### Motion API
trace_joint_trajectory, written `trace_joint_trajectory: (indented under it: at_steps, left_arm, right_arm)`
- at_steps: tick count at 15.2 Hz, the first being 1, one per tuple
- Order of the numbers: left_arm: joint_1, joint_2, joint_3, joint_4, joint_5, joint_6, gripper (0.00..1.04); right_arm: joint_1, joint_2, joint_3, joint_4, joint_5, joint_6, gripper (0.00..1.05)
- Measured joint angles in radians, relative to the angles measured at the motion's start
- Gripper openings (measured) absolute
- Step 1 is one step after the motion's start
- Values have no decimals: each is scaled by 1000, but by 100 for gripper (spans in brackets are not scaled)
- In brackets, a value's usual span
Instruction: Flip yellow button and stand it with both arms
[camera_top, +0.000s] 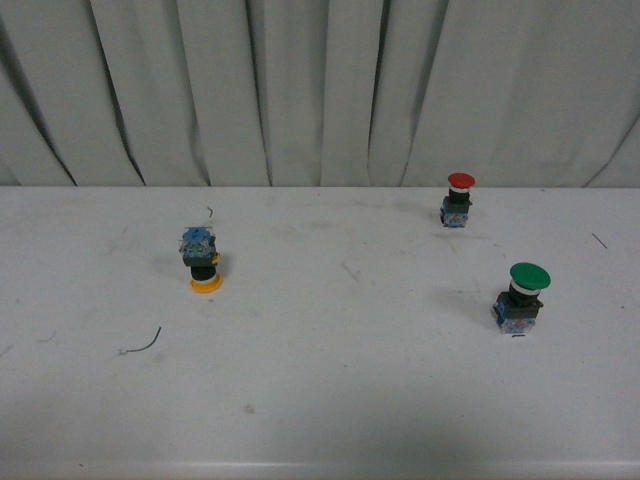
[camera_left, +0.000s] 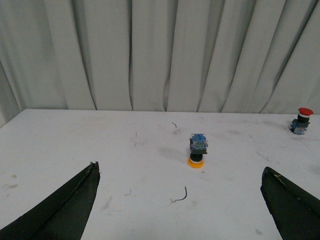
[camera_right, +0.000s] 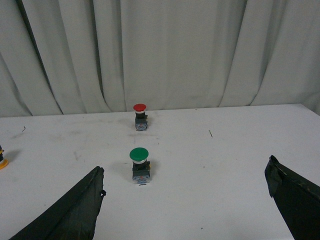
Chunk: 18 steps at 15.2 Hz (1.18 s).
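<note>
While the red button (camera_top: 459, 198) and green button (camera_top: 522, 297) stand cap-up on the right half of the table (camera_top: 320, 400), the yellow button (camera_top: 204, 262) rests inverted on the left half, with its cap on the surface and its blue-grey block on top, well apart from both. Red is nearest the curtain (camera_top: 320, 90) and green is closer to the camera. A thin dark wire scrap (camera_top: 145, 343) lies near yellow, not touching. Left gripper (camera_left: 180, 167): fingers (camera_left: 65, 210) spread wide, nothing between them, yellow ahead and untouched. Right gripper (camera_right: 186, 165): fingers (camera_right: 75, 210) likewise wide apart and empty, with green ahead and red beyond it.
</note>
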Motion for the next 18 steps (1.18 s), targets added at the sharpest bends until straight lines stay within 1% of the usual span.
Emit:
trace_joint_trajectory:
  at_steps: [1,2,3,4,5,7,8,10,11,13,14,16,18]
  left_arm:
    - [36,40,43,-132,98,-49,98]
    - [55,132,100,-206,179,-119,98]
    - [31,161,141,-195,224,-194,98]
    - [1,163,175,-179,225,-226,98]
    - [-42,200,205,-100,194,-241,98]
    - [-162,458,221,120,112,-235,98]
    - [-197,613,240,232,99,-231,98]
    - [-237,996,400,455,98,-211,98]
    - [-249,1149,498,474,85,-196,98]
    - [-286,1474,712,389,69,-157,98]
    - [-291,1597,806,347,36,-132,98]
    - [-284,1810,1014,250,-77,-91,98]
    - [-261,1931,1165,143,-131,-92,98]
  right_arm:
    - [0,0,0,0,0,0,98]
    - [0,0,0,0,-1,0,98]
    - [0,0,0,0,0,0,98]
    - [0,0,0,0,0,0,98]
    - [0,0,0,0,0,0,98]
    - [0,0,0,0,0,0,98]
    - [0,0,0,0,0,0,98]
    - [0,0,0,0,0,0,98]
    - [0,0,0,0,0,0,98]
    - [0,0,0,0,0,0,98]
    - [0,0,0,0,0,0,98]
    - [0,0,0,0,0,0,98]
    - [0,0,0,0,0,0,98]
